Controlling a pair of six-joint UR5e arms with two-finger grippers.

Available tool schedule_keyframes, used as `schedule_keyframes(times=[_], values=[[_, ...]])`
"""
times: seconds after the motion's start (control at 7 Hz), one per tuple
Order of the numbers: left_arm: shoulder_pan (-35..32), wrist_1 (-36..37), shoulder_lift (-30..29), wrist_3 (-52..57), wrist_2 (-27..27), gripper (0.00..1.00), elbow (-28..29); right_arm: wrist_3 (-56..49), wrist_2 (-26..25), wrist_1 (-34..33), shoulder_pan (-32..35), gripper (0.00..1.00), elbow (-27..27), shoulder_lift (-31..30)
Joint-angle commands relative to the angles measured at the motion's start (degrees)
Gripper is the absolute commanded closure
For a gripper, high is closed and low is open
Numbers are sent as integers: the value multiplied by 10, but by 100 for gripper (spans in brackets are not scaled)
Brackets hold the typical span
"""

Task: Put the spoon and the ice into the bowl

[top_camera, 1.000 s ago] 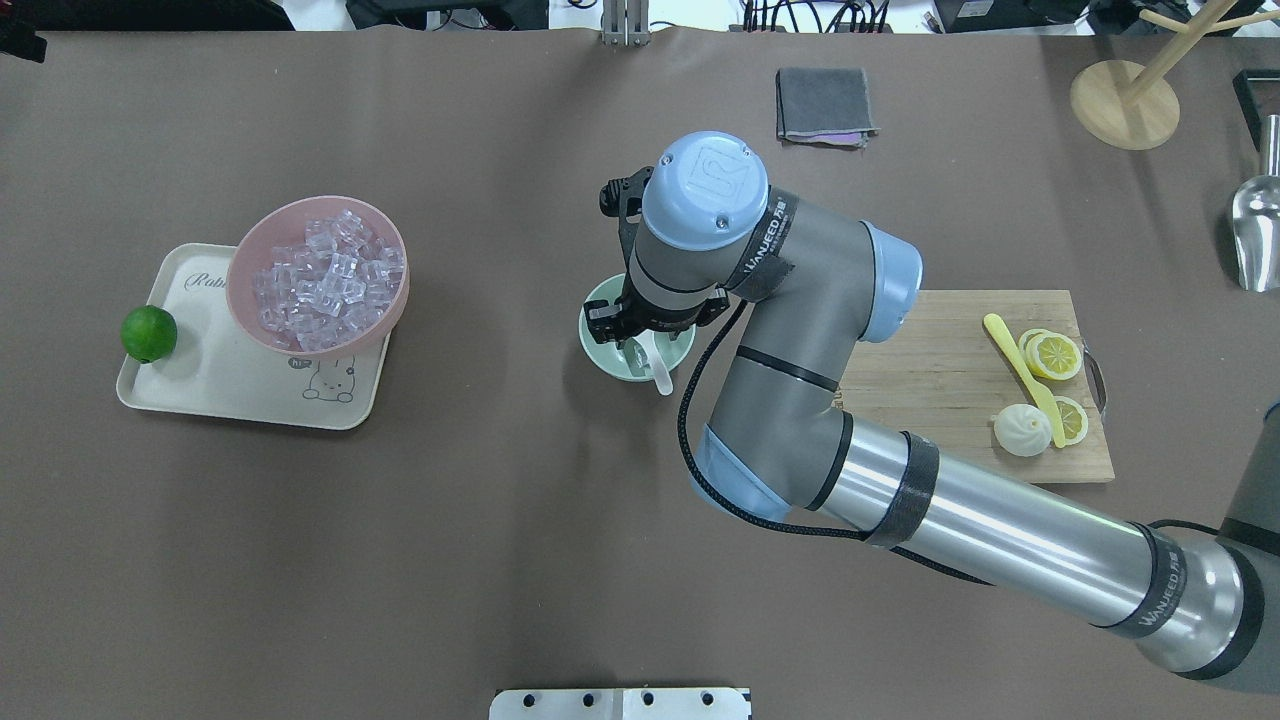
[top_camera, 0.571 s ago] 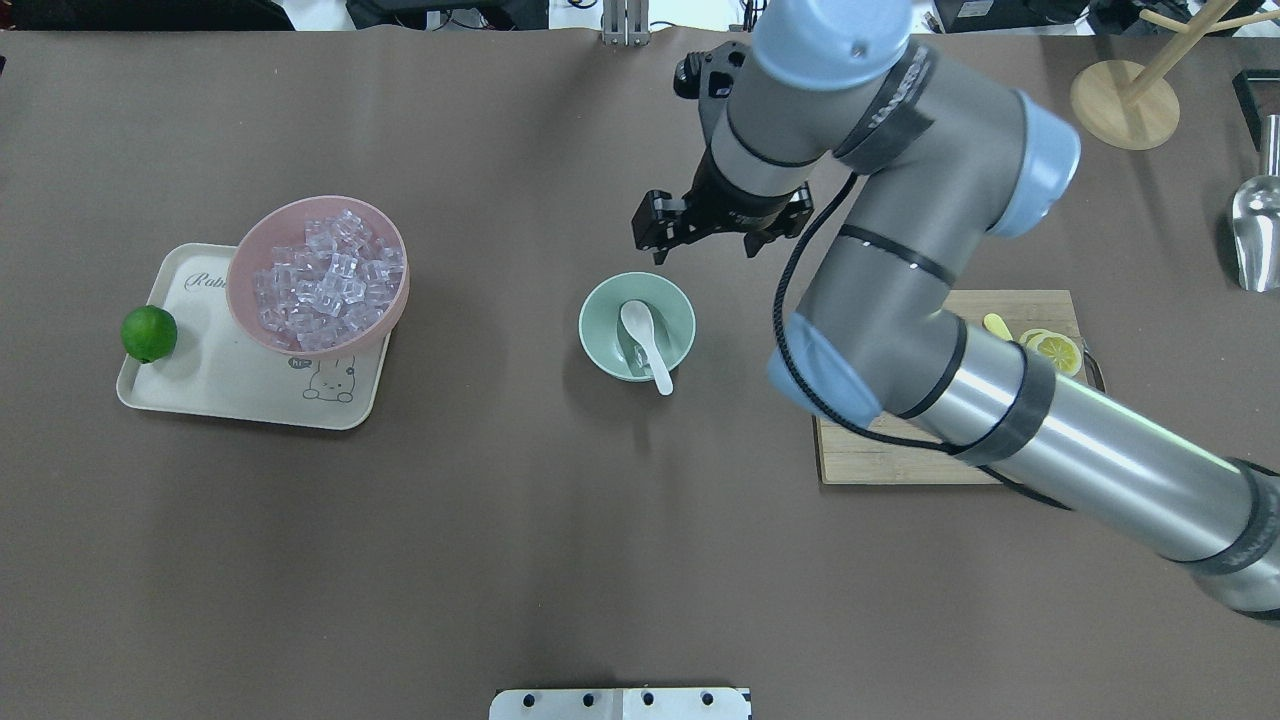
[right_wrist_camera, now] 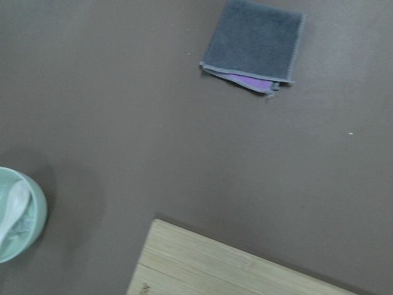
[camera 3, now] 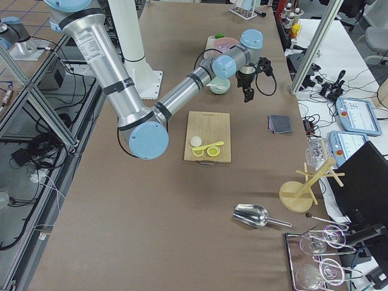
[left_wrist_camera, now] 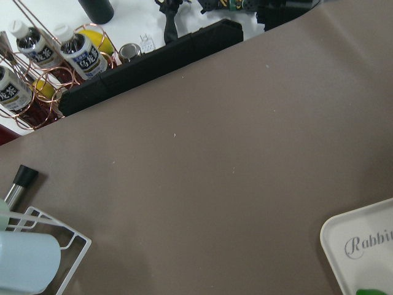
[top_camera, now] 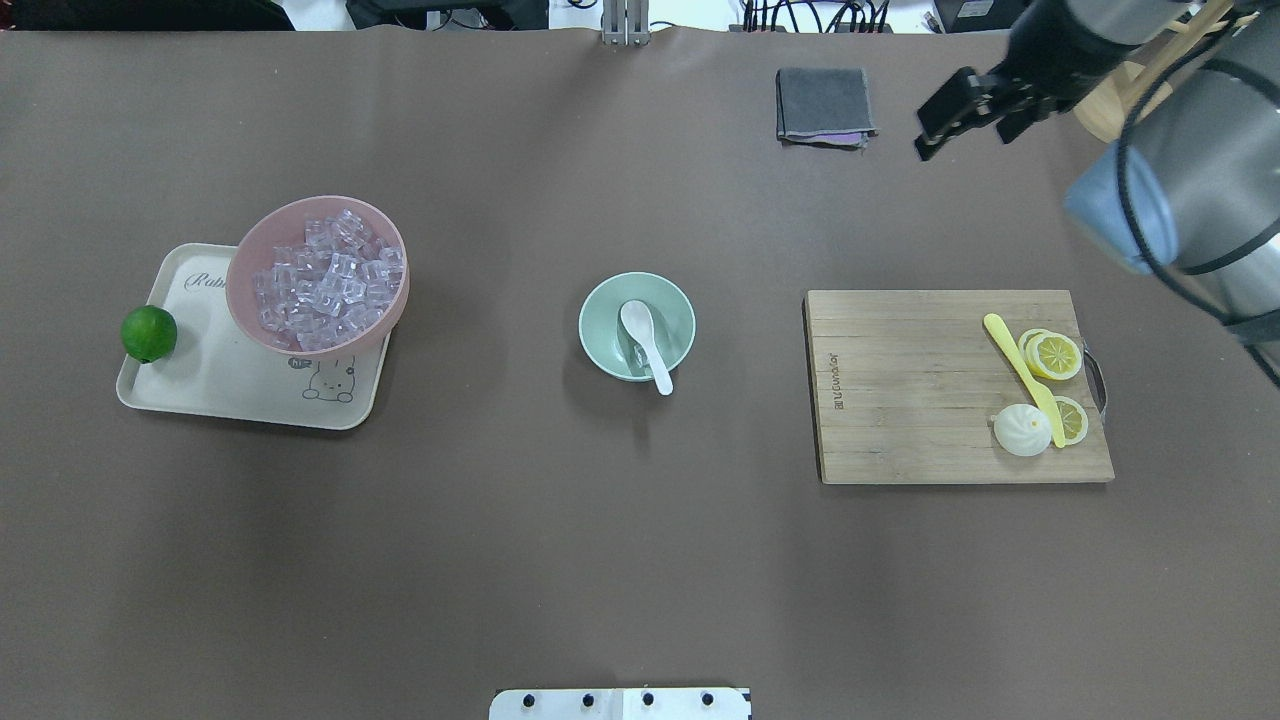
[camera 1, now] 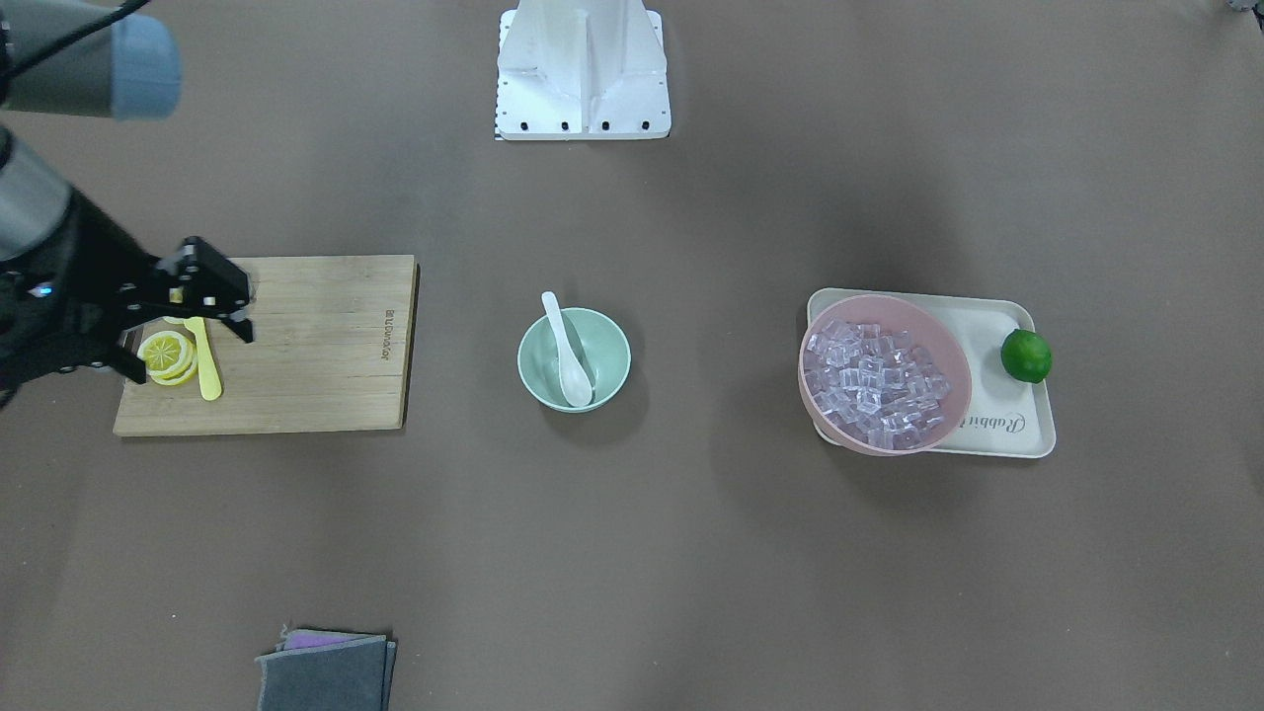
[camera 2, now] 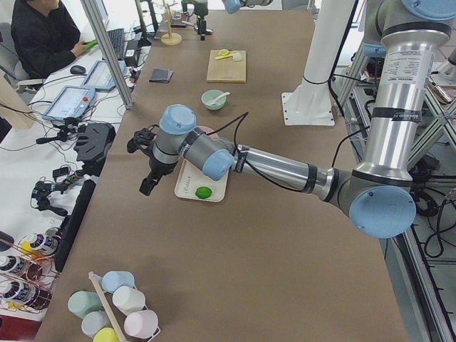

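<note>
The mint-green bowl stands mid-table, also in the front view and at the right wrist view's left edge. The white spoon lies in it, handle over the rim toward the robot. A clear cube of ice seems to lie beside the spoon. The ice heap fills the pink bowl. My right gripper is open and empty, high up at the far right, away from the bowl. My left gripper shows only in the left side view, past the tray; I cannot tell its state.
The pink bowl sits on a cream tray with a lime. A wooden cutting board holds lemon slices, a yellow knife and a white bun. A grey cloth, wooden stand and metal scoop lie far right.
My right gripper has lifted off the green bowl and swung up and away to the far right. The spoon stays in the bowl.
</note>
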Motion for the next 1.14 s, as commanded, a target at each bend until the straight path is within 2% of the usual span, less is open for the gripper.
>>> schedule_keyframes(times=[0.0, 0.14, 0.29, 0.43, 0.57, 0.86, 1.0], values=[[-28, -18, 38, 12, -11, 2, 3, -33, -34, 2, 34, 0, -6, -40], [-37, -19, 38, 13, -11, 2, 22, -34, -56, 2, 44, 0, -39, -43], [-52, -18, 38, 13, -10, 2, 56, -64, -56, 2, 63, 0, -78, -73], [-65, -23, 42, 14, -6, 2, 93, -179, -49, 1, 98, 0, -131, -77], [-72, -8, 38, 12, -8, 2, 98, -216, -39, 2, 124, 0, -164, -98], [-74, 85, 34, 6, -34, 2, 73, -219, 0, 3, 152, 0, -162, -153], [-75, 111, 42, 0, -44, 2, 39, -220, 8, 4, 161, 0, -160, -177]])
